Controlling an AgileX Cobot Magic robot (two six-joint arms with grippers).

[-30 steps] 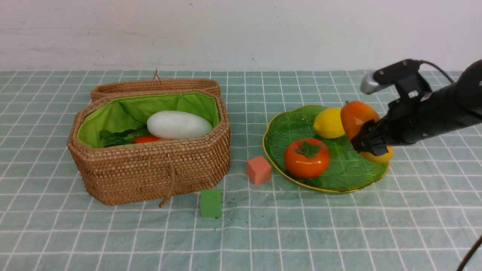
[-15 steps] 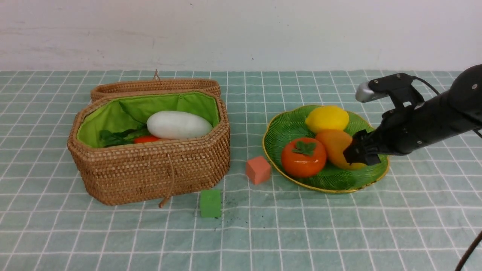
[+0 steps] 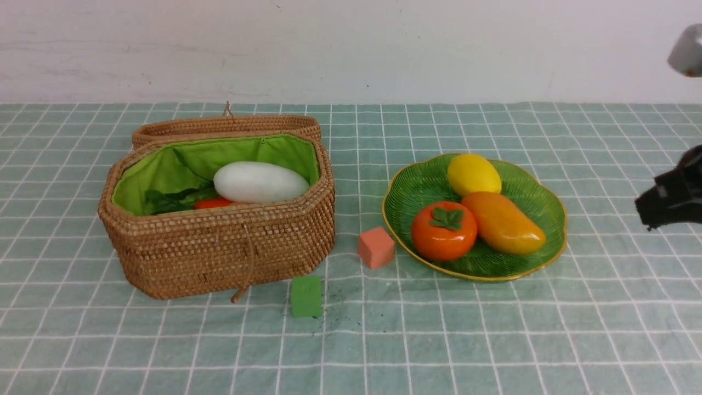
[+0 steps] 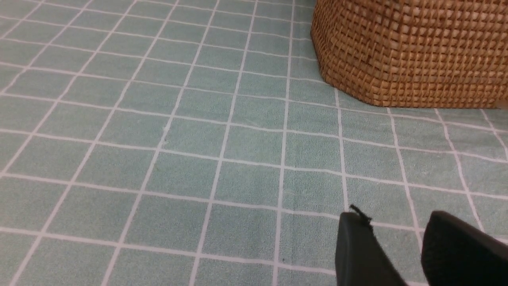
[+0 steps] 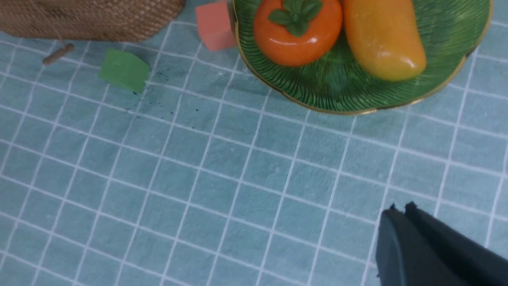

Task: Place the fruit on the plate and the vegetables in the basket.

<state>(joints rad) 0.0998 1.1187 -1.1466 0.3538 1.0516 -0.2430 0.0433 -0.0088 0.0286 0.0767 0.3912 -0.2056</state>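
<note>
You have all three fruits on the plate (image 3: 540, 189): the lemon (image 3: 473, 174) at the far side, the persimmon (image 3: 443, 230) at the near left, and the mango (image 3: 503, 223) lying beside it, touching both. In the basket (image 3: 219, 249), with its lid folded back, the white radish (image 3: 260, 182) rests on green leaves, and a strip of the carrot (image 3: 213, 203) shows just behind the front wall. You cannot see a potato or eggplant from here.

A pink cube (image 3: 375, 247) sits on the cloth between basket and plate. A green cube (image 3: 306, 296) lies in front of the basket.

Your right gripper (image 5: 399, 210) is off to the right of the plate, well apart from it, jaws pressed together and empty. Your left gripper (image 4: 393, 222) hovers over bare cloth near the basket wall, jaws parted narrowly, holding nothing.

No brand, label or writing is legible on any item.
</note>
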